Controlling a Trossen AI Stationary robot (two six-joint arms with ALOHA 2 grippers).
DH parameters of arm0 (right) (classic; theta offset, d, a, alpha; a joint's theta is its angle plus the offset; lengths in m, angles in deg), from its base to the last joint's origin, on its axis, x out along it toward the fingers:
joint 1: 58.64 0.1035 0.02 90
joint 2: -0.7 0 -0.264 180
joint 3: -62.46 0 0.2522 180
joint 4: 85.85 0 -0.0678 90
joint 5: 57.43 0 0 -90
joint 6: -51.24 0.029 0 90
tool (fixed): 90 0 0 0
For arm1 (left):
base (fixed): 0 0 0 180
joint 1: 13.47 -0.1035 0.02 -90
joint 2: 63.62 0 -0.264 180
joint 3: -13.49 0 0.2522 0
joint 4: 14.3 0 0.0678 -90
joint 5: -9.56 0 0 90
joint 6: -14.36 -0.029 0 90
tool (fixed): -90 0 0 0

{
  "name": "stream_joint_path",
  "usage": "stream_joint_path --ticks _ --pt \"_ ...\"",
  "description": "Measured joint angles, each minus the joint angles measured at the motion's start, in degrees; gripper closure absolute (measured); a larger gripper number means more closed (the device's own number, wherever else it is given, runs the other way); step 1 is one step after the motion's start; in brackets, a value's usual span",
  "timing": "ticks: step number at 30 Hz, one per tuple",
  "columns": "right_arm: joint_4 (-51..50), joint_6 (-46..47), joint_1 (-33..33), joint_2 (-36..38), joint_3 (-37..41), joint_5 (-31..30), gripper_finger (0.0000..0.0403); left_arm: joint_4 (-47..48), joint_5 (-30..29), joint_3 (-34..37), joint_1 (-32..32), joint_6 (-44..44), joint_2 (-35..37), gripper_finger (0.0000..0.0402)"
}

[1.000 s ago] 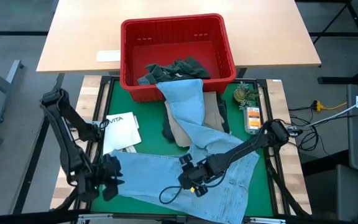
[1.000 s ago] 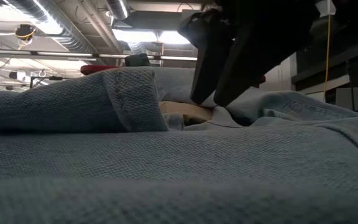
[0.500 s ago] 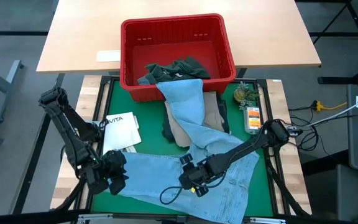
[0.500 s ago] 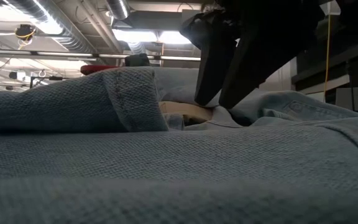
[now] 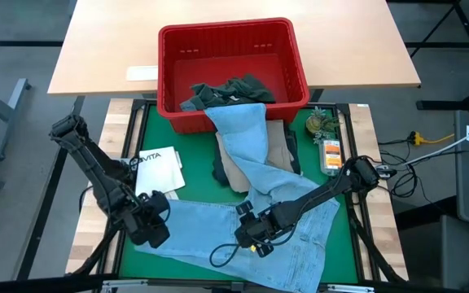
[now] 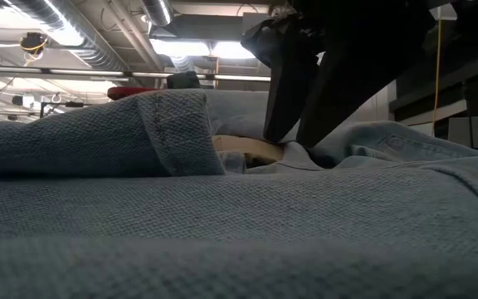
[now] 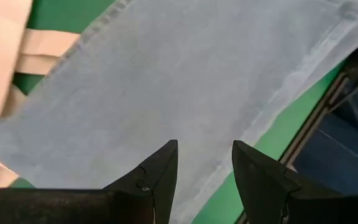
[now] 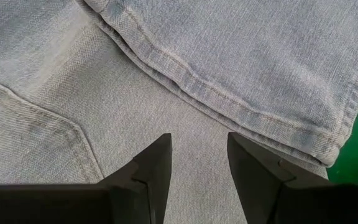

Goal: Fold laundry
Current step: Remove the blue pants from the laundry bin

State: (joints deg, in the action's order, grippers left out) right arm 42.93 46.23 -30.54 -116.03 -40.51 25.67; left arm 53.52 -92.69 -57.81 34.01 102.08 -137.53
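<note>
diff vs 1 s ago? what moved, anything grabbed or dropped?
The left gripper shifted slightly rightward over the end of the light blue jeans; its fingers hang open above the denim, gripping nothing. The right gripper stayed open over the middle of the jeans, shifting only slightly. Nothing grabbed or dropped. The red basket and white tote bag are unchanged.

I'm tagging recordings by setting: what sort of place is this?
Probably a robotics lab or workshop, not a home: exposed ceiling ducts, a green work mat in a metal frame, and loose cables on a bare floor beside the rig.
</note>
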Motion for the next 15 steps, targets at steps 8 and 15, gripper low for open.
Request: stream_joint_path --ticks 8,15 --pt "0.0 -1.55 0.0 0.0 0.0 0.01 0.0246 -0.27 -0.01 0.0 -0.98 -4.18 0.0 0.0255" --pt "-0.02 -1.55 0.0 0.0 0.0 0.02 0.0246 1.74 4.25 0.0 -0.98 -0.29 0.0 0.0217"
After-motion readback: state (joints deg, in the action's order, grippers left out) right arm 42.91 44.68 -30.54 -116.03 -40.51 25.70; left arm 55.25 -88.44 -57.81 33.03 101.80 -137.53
